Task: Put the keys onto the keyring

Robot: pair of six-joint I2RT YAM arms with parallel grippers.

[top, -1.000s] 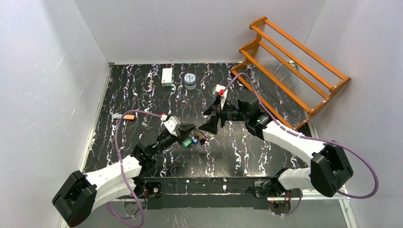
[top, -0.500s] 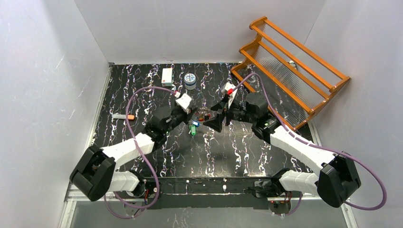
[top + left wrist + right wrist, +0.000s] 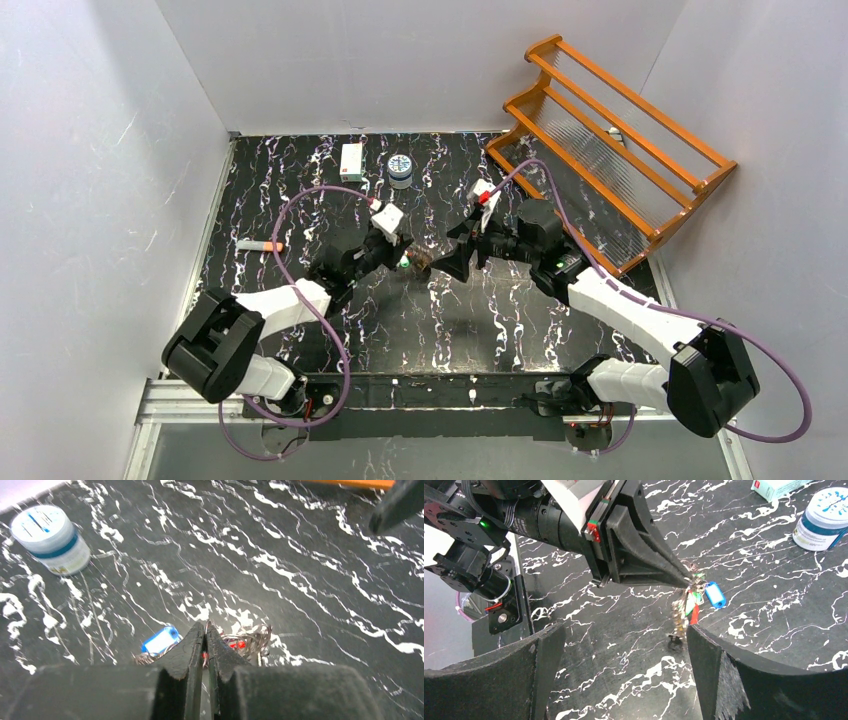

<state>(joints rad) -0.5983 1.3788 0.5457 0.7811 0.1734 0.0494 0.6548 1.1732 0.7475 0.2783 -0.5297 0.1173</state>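
The left pincer is pressed together, and the keyring is pinched at its very tips. In the right wrist view the keys are seen hanging below those tips in a loose bunch, with a blue cap fanned out to one side and green and red caps among the bare silver ones. A dark shadow is cast on the table just beneath the bunch.

The right pincer is spread wide and nothing is held in it. It is pointed at the bunch from the opposite side, close to it but apart, so that the keys are framed between its two fingers.

Farther back on the table a small round jar with a blue-and-white lid is standing upright; it is closed and its contents cannot be told. A white box lies just beside it. An orange wooden rack is set at the far right corner, and a thin orange-tipped stick lies near the left edge.

The hanging of the bunch is shown only by the right wrist view. In the left wrist view the blue cap and a red one are glimpsed behind the closed fingers. From above, the bunch is seen small and blurred between the two pincers.
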